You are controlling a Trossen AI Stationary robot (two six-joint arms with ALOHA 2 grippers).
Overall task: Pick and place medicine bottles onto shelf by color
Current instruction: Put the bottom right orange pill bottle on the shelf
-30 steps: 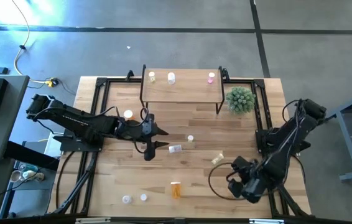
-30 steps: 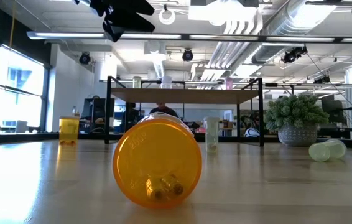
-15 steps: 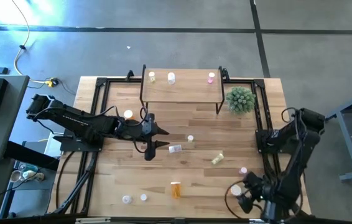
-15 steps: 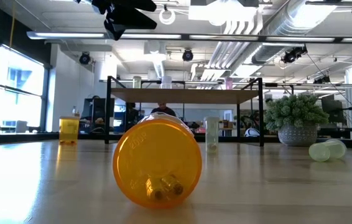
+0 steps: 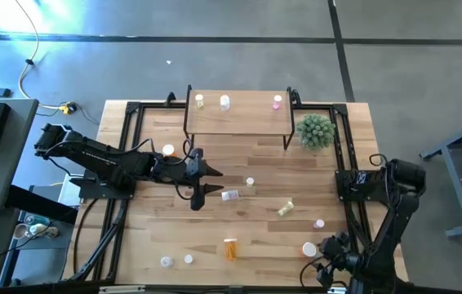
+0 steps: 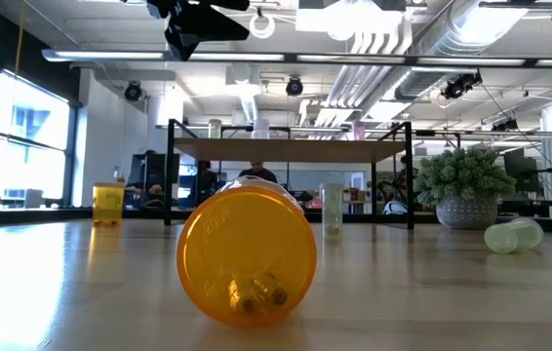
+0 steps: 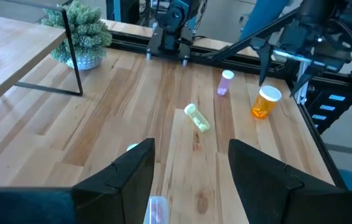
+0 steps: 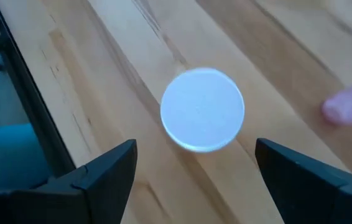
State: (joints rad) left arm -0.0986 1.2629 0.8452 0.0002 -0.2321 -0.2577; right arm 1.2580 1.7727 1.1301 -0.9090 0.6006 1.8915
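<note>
My right gripper (image 8: 196, 163) is open by the table's near right corner (image 5: 329, 263). Its fingers stand on either side of an upright orange bottle's white cap (image 8: 202, 118), without touching it. That bottle (image 5: 309, 248) stands near a pink bottle (image 5: 319, 223). My left gripper (image 5: 213, 181) hovers open at mid-table, over a clear bottle (image 7: 157, 209) lying on its side. A yellow-green bottle (image 5: 286, 208) and another orange one (image 6: 247, 255) also lie on the table. The shelf (image 5: 237, 114) at the far edge carries three bottles, one of them pink (image 5: 277, 101).
A green plant (image 5: 315, 131) stands right of the shelf. Two white-capped bottles (image 5: 177, 260) stand near the front edge, one (image 5: 168, 150) left of the left gripper, and one (image 5: 250, 182) at mid-table. Black rails run along both table sides.
My right gripper has swung toward the table's near edge and gone down, turning as it went. This has uncovered the pink bottle and the upright orange bottle's cap in the high view. The bottles have stayed where they were.
</note>
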